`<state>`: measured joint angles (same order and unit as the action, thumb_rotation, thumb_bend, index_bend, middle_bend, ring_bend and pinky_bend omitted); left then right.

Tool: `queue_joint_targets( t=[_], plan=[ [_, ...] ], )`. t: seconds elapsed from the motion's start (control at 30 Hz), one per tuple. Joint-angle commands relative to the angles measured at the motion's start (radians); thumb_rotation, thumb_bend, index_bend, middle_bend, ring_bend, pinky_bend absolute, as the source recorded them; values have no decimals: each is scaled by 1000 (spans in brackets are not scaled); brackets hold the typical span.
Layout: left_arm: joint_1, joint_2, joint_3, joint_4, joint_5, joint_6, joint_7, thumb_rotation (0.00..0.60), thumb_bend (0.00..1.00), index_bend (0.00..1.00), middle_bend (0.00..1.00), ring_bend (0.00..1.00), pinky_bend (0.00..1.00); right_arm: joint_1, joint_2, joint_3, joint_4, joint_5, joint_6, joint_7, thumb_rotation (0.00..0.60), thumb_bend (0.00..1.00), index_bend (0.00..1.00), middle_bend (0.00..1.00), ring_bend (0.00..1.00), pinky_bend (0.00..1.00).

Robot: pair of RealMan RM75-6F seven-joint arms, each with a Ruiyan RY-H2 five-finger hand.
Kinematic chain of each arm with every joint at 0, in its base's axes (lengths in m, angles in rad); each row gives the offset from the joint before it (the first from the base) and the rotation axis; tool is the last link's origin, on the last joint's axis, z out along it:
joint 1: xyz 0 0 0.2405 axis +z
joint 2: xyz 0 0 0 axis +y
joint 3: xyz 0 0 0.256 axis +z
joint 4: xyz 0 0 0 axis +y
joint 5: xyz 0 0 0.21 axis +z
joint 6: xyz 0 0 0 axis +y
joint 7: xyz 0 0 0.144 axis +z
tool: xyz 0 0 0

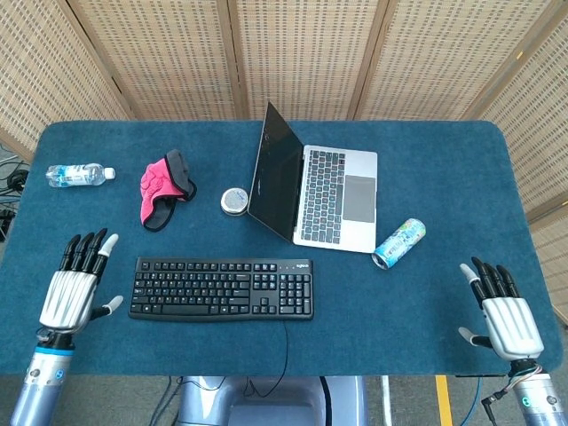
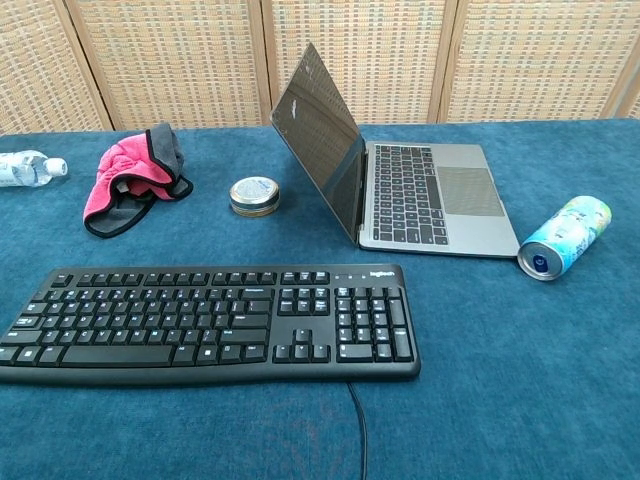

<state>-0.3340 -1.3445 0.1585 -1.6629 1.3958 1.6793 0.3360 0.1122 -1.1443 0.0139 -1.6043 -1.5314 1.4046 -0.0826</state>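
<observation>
Blue cloth covers the table point(image 1: 444, 160) before wicker screens. At its near left edge the left hand point(image 1: 75, 288) hovers, fingers spread and empty, just left of the keyboard point(image 1: 222, 288). Well apart at the near right, the right hand point(image 1: 501, 311) is likewise spread, near the can point(image 1: 399, 243).

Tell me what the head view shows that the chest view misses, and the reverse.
Only the head view shows the left robot hand and right robot hand, both open, apart from the keyboard. The chest view adds no extra thing, only the can's end face and closer key rows. Both show the keyboard, laptop, tin, pink cloth, bottle and can.
</observation>
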Motion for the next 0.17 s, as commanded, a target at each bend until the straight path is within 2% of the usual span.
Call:
queue_joint_targets(
  t=[0.03,0.17],
  plan=[
    [60,-38,0,69,38,25,-48,600,98,0,0,0,0,1,0,2,1,3,-2,-1,600,16,0,0,0,0],
    [77,-31,-16,79,43,15,-55,600,98,0,0,0,0,1,0,4,1,6,-2,-1,600,18,0,0,0,0]
  ],
)
